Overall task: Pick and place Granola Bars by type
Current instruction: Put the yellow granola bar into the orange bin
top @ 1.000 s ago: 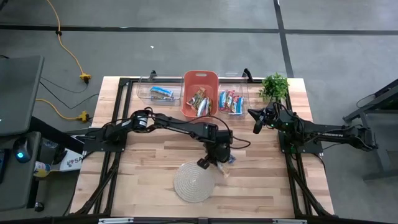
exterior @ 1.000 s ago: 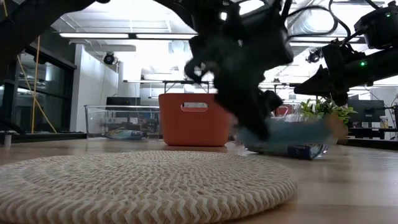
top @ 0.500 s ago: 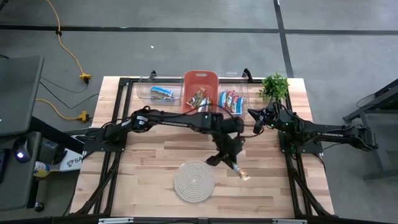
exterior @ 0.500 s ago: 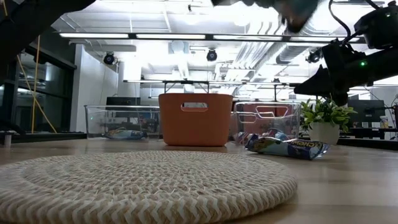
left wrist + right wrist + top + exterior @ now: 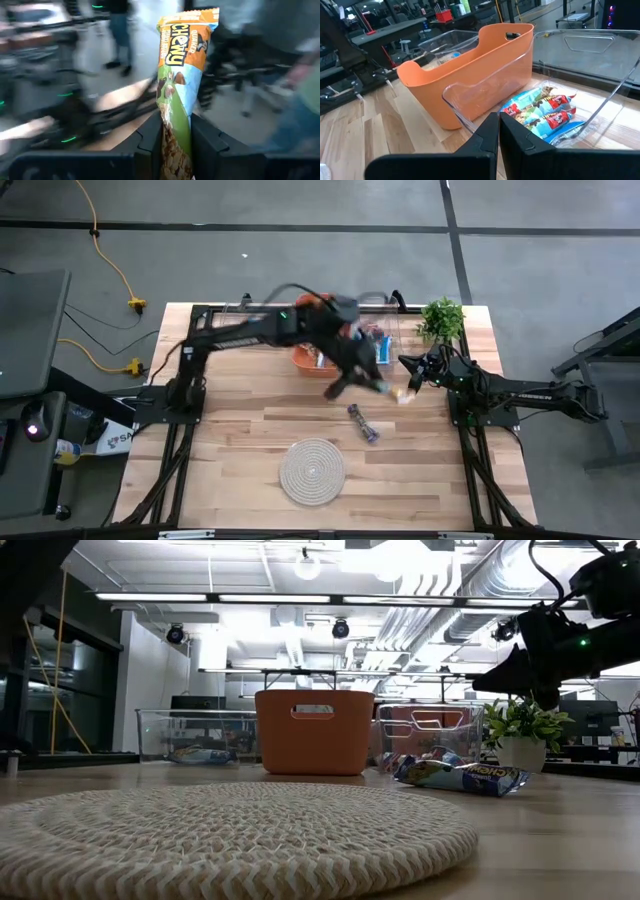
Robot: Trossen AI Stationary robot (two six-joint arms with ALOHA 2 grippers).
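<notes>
The left gripper (image 5: 175, 137) is clamped on an orange, green and light-blue wrapped Chewy granola bar (image 5: 181, 75), which stands upright between its 2 dark fingers (image 5: 150, 137). In the high view this gripper (image 5: 372, 383) is blurred, raised over the table just in front of the orange plastic basket (image 5: 305, 358), with the bar's pale end (image 5: 403, 394) pointing toward the right arm.

The right gripper (image 5: 499, 131) has its fingers pressed together, holding nothing, and hovers at the right side of the table near the small green potted plant (image 5: 441, 318), close to the held bar.

1 dark purple-blue wrapped bar (image 5: 363, 423) lies loose on the light wooden table (image 5: 240, 430), between the basket and the round coiled rope mat (image 5: 312, 470), well apart from both. In the low view it (image 5: 460, 777) lies flat beyond the mat (image 5: 230, 840).

Along the far edge stand 3 containers: a clear plastic bin on the left (image 5: 235, 330) holding a blue wrapped bar (image 5: 260, 328), the orange basket in the middle, largely hidden by the left arm, and a clear plastic bin on the right (image 5: 600, 75) holding several red-and-blue wrapped bars (image 5: 545, 111). The right bin touches the basket (image 5: 465, 80).
</notes>
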